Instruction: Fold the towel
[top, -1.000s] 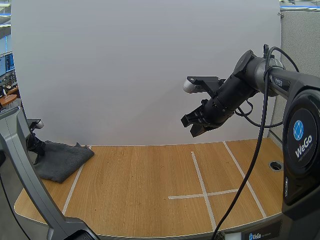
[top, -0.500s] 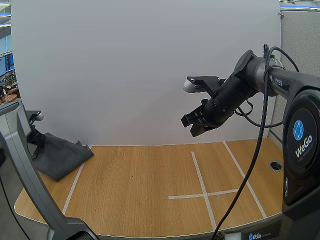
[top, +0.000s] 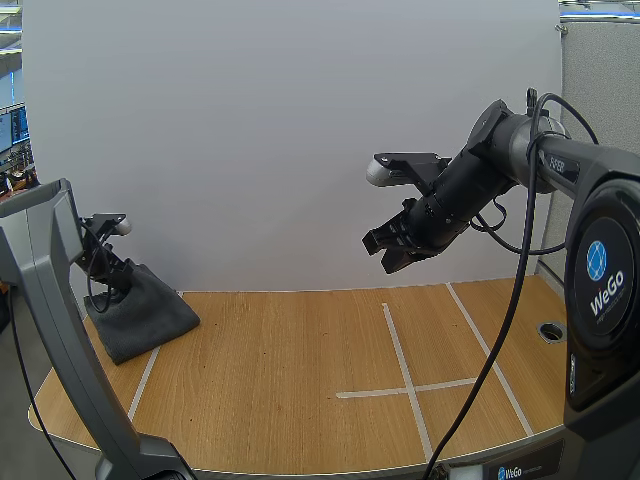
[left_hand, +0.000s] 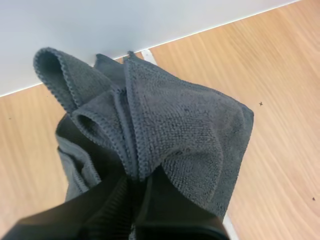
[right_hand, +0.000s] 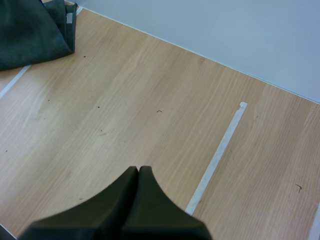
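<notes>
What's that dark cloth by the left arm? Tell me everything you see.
The towel is dark grey, microfibre-like, with a stitched hem. The left gripper pinches its bunched top, so it hangs in loose folds like a small tent, its lower part resting on the wooden table at the far left, over a white tape line.

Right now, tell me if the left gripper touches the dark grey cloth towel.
Touching. In the left wrist view the fingers of the left gripper pinch a fold of the dark grey cloth towel.

Dark grey towel (top: 145, 315), tan table (top: 300, 380)
</notes>
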